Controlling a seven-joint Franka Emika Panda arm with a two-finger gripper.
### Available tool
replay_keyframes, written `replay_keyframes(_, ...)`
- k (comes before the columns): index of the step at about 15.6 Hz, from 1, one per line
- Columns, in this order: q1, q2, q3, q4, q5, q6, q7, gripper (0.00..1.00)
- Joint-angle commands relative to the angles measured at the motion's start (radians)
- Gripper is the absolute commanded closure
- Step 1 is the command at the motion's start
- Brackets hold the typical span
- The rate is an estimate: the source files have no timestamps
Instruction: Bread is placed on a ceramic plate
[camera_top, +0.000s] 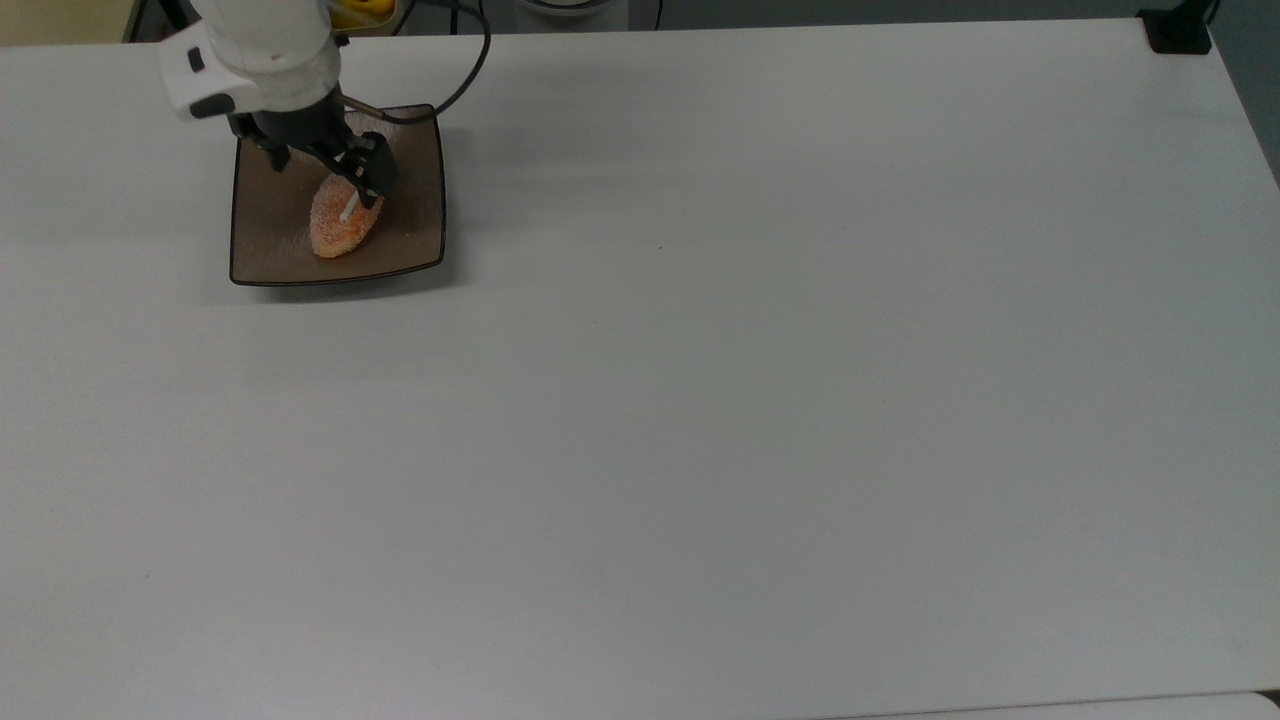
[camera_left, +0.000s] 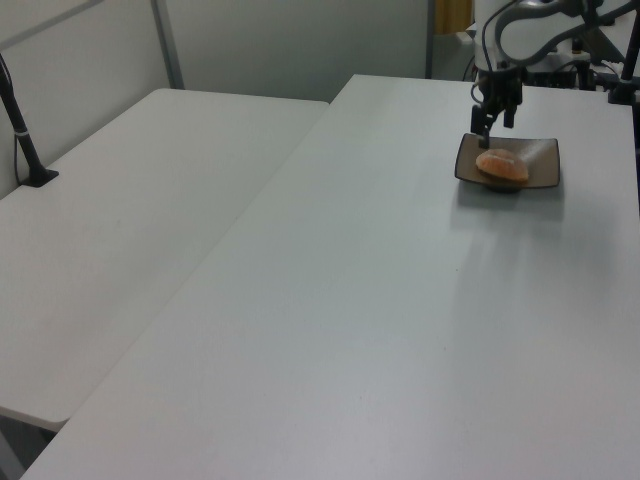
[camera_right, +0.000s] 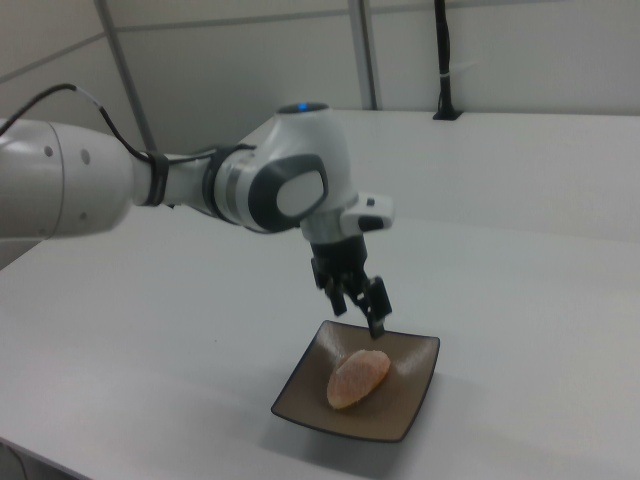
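Observation:
The bread (camera_top: 343, 222), a small orange-tan sugary bun with a white stripe, lies on the glossy brown square ceramic plate (camera_top: 268, 235) near the top view's upper left. My gripper (camera_top: 325, 168) hangs just above the bun's far end, open, with nothing between its fingers. In the right view the gripper (camera_right: 358, 305) is clear of the bread (camera_right: 358, 378), which rests in the middle of the plate (camera_right: 405, 415). The left view has the bread (camera_left: 502, 165) on the plate (camera_left: 540, 155) below the gripper (camera_left: 493, 122).
The plate stands on a large white table (camera_top: 700, 400). A black stand base (camera_top: 1180, 30) sits at the top view's upper right corner. A second white table (camera_left: 130, 200) with a black post (camera_left: 25, 140) adjoins on the left view's left.

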Motion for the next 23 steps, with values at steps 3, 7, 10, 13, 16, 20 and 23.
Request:
replay_keyframes(3, 0.011, -0.035, 0.077, 0.191, 0.026, -0.210, 0.074, 0.00)
replay_keyframes(7, 0.067, -0.075, 0.103, 0.220, 0.040, -0.263, 0.070, 0.00)
replay_keyframes(10, 0.133, -0.106, 0.103, 0.218, 0.040, -0.306, 0.068, 0.00)
replay_keyframes(13, 0.182, -0.130, 0.103, 0.209, 0.048, -0.332, 0.058, 0.00)
replay_keyframes(16, 0.192, -0.165, 0.089, 0.176, 0.095, -0.327, -0.028, 0.00)
replay_keyframes(20, 0.210, -0.170, 0.066, 0.171, 0.148, -0.323, -0.068, 0.00)
replay_keyframes(23, 0.212, -0.168, 0.066, 0.175, 0.148, -0.333, -0.058, 0.00)
